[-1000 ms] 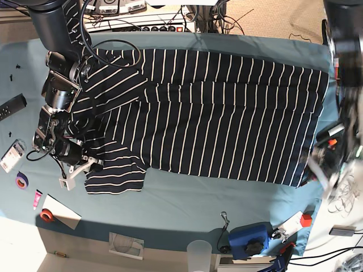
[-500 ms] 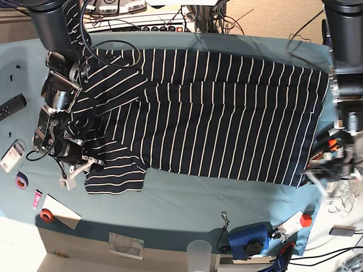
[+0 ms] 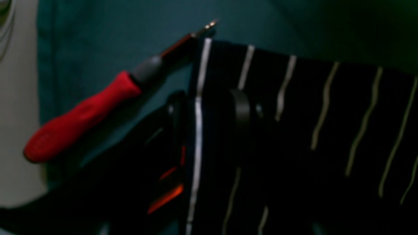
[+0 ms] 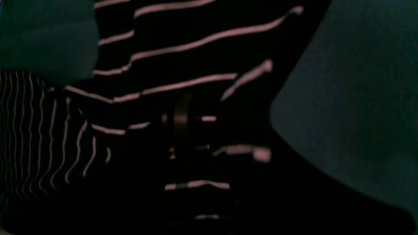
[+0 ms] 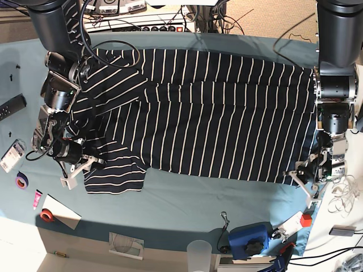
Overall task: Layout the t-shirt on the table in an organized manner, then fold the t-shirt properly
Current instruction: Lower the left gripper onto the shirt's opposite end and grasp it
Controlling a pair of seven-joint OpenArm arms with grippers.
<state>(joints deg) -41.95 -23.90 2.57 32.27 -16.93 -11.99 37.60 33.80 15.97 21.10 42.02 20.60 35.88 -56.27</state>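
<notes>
The dark striped t-shirt [image 5: 215, 124] lies spread across the teal table [image 5: 181, 198], body flat, with one sleeve rumpled at the lower left. My right gripper [image 5: 79, 171] sits at that sleeve, its white fingers apart over the fabric. The right wrist view is dark and shows striped cloth [image 4: 196, 49] around one finger [image 4: 180, 114] and bare table beside it. My left gripper [image 5: 303, 181] is at the shirt's lower right corner. In the left wrist view its jaws stand open [image 3: 209, 107], straddling the shirt's edge [image 3: 310, 130].
A red-handled screwdriver [image 3: 81, 117] lies on the table beside the shirt's corner. Along the front edge are a blue device [image 5: 249, 238], a plastic cup [image 5: 198, 252] and a red block [image 5: 307, 220]. Tape rolls [image 5: 21, 181] and a remote [image 5: 12, 106] lie left.
My left arm has swung in from the right edge and come down at the shirt's lower right corner. The right gripper stayed at the sleeve, shifting only slightly.
</notes>
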